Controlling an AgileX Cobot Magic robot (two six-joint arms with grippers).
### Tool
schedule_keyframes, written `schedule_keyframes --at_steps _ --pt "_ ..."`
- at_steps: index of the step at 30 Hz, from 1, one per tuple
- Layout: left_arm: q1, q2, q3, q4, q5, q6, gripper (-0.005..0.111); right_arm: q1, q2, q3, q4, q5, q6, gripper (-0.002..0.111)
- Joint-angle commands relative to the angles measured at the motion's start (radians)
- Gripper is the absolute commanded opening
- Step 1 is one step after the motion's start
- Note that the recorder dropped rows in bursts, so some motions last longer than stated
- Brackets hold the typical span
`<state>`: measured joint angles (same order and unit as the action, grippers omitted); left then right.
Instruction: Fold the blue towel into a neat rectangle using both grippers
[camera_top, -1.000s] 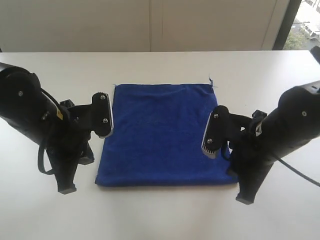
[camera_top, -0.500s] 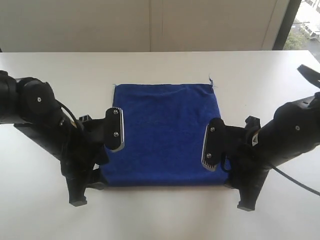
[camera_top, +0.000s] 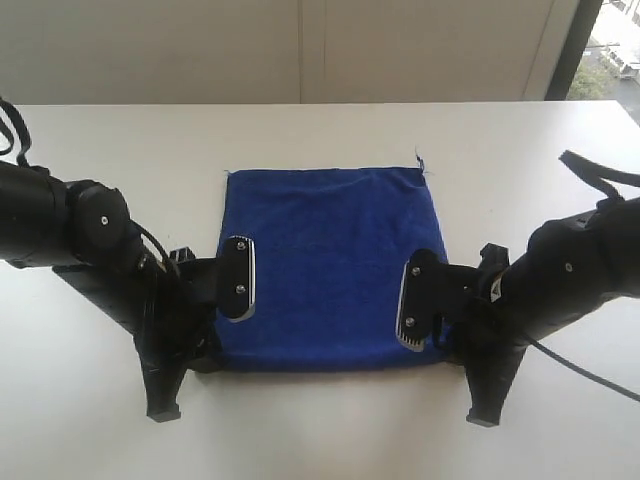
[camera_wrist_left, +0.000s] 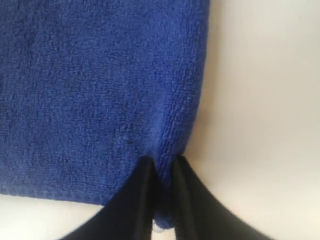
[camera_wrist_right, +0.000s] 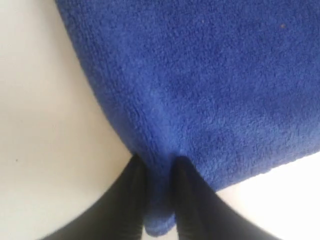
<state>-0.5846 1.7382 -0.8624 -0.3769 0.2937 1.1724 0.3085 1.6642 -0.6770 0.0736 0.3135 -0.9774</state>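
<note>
The blue towel (camera_top: 330, 250) lies flat as a near-square in the middle of the white table. My left gripper (camera_top: 195, 370) is down at its near-left corner; in the left wrist view the gripper (camera_wrist_left: 162, 165) is shut on a pinch of the towel (camera_wrist_left: 100, 90), with a bit of white tag (camera_wrist_left: 159, 231) below the fingers. My right gripper (camera_top: 465, 378) is at the near-right corner; the right wrist view has that gripper (camera_wrist_right: 160, 167) shut on a fold of towel (camera_wrist_right: 210, 90) bulging between the black fingers. The arms hide both near corners in the exterior view.
The white table (camera_top: 320, 130) runs on behind the towel to a pale wall. A window strip (camera_top: 610, 50) shows at the far right. A loose black cable (camera_top: 595, 180) loops off the right arm.
Both arms have swung inward and down from beside the towel's sides to its near corners. The towel itself has hardly shifted.
</note>
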Motion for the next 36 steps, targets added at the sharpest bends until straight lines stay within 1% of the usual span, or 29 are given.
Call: schedule_keyframes --at_steps 1,5,11,13,15,17,18,22,24,27,29,30,32,36 --pt "-0.005 0.004 0.005 0.022 0.020 0.002 0.000 0.002 -0.016 0.001 -0.043 0.041 -0.014 0.000" --pt "-0.005 -0.057 0.000 0.026 0.053 -0.051 0.000 0.002 -0.095 0.001 -0.051 0.123 -0.014 0.000" --pt "-0.008 -0.181 0.000 0.015 0.227 -0.079 0.000 0.035 -0.239 0.001 -0.042 0.286 -0.007 0.000" --pt "-0.008 -0.220 0.000 0.004 0.261 -0.081 0.000 0.052 -0.276 0.001 -0.042 0.319 0.015 0.000" --pt "-0.008 -0.247 0.000 0.004 0.266 -0.081 0.000 0.061 -0.310 0.001 -0.042 0.328 0.018 0.000" --pt "-0.008 -0.276 0.000 0.004 0.229 -0.094 0.000 0.061 -0.335 -0.001 -0.053 0.306 0.027 0.000" --pt "-0.008 -0.288 0.000 0.004 0.190 -0.107 0.000 0.061 -0.343 -0.003 -0.074 0.283 0.047 0.000" --pt "-0.008 -0.307 0.000 0.004 -0.025 -0.150 0.000 0.061 -0.356 -0.002 -0.177 0.134 0.201 0.000" --pt "-0.007 -0.305 0.000 0.004 -0.107 -0.168 0.000 0.061 -0.356 -0.002 -0.239 0.050 0.276 0.000" --pt "-0.005 -0.294 0.000 0.004 -0.190 -0.180 0.000 0.061 -0.353 -0.008 -0.340 -0.039 0.364 0.000" --pt "-0.005 -0.282 -0.002 0.004 -0.256 -0.189 0.000 0.055 -0.337 -0.028 -0.384 -0.045 0.409 0.000" --pt "-0.005 -0.271 -0.009 0.004 -0.279 -0.194 0.000 0.047 -0.324 -0.042 -0.396 -0.047 0.428 0.000" --pt "0.008 -0.252 -0.037 0.004 -0.284 -0.199 0.000 0.029 -0.296 -0.073 -0.406 -0.048 0.452 0.000" --pt "0.056 -0.195 -0.113 0.004 -0.294 -0.210 0.000 -0.011 -0.214 -0.151 -0.406 -0.064 0.455 0.000"
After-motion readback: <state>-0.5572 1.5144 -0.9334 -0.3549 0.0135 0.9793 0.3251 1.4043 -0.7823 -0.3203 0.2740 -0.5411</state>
